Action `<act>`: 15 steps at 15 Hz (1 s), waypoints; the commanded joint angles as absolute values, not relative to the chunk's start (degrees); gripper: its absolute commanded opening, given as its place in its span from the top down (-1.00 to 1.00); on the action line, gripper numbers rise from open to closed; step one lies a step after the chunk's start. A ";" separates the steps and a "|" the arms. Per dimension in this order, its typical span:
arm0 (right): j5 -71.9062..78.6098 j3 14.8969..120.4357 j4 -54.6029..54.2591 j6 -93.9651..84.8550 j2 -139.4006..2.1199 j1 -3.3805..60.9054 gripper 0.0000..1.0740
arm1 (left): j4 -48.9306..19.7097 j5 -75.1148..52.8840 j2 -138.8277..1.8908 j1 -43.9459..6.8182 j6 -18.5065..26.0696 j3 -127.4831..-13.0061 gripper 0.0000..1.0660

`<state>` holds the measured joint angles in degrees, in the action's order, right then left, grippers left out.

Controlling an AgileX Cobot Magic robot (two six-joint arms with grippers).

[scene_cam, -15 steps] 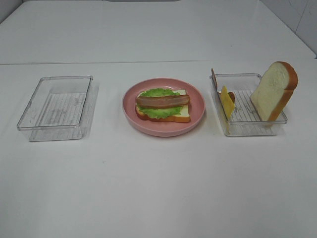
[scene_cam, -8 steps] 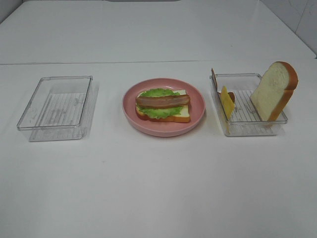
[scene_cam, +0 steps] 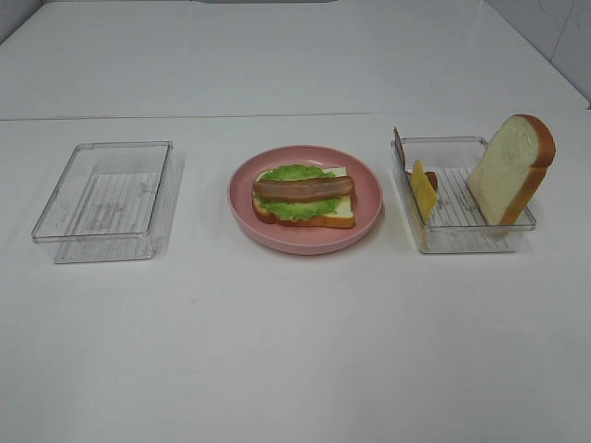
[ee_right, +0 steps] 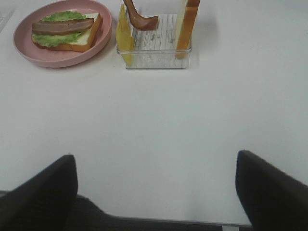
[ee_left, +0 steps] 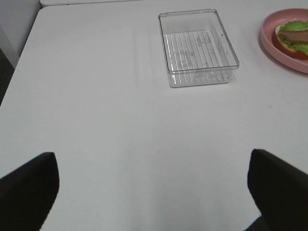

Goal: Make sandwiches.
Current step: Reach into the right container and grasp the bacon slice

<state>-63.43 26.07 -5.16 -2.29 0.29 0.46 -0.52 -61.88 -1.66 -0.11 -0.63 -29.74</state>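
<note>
An open-faced sandwich [scene_cam: 305, 196] lies on the round pink plate [scene_cam: 369, 198]: a white bread slice, green lettuce and a brown bacon strip on top. The clear tray on the right [scene_cam: 462, 235] holds a yellow cheese slice [scene_cam: 424, 189], a bacon strip [scene_cam: 399, 148] and an upright bread slice [scene_cam: 510, 171]. Neither gripper shows in the exterior high view. My left gripper [ee_left: 154, 192] is open over bare table, well short of the empty tray [ee_left: 198, 45]. My right gripper [ee_right: 156, 192] is open too, short of the tray [ee_right: 156, 60] with cheese [ee_right: 125, 36] and bread [ee_right: 186, 24].
An empty clear tray [scene_cam: 106, 198] stands left of the plate. The white table runs wide in front of all three containers. In the left wrist view the table's edge lies on the left, with a dark gap beyond it.
</note>
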 commanded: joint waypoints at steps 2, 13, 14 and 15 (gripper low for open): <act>-63.25 25.90 -5.44 -2.75 1.43 0.06 -0.62 | -0.97 -61.54 1.66 0.11 -0.52 -29.62 -0.86; -63.25 25.90 -5.50 -2.75 1.32 0.06 -0.62 | -0.97 -61.54 0.63 0.11 -0.52 -29.62 -0.86; -63.25 25.90 -5.50 -2.75 1.32 0.06 -0.62 | -0.97 -61.54 0.63 0.11 -0.52 -29.62 -0.86; -63.25 25.90 -5.50 -2.75 1.32 0.06 -0.62 | -0.97 -61.54 0.63 0.11 -0.52 -29.62 -0.86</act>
<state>-63.43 26.07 -5.16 -2.29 0.29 0.46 -0.52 -61.82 0.29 -0.11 -0.52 -29.74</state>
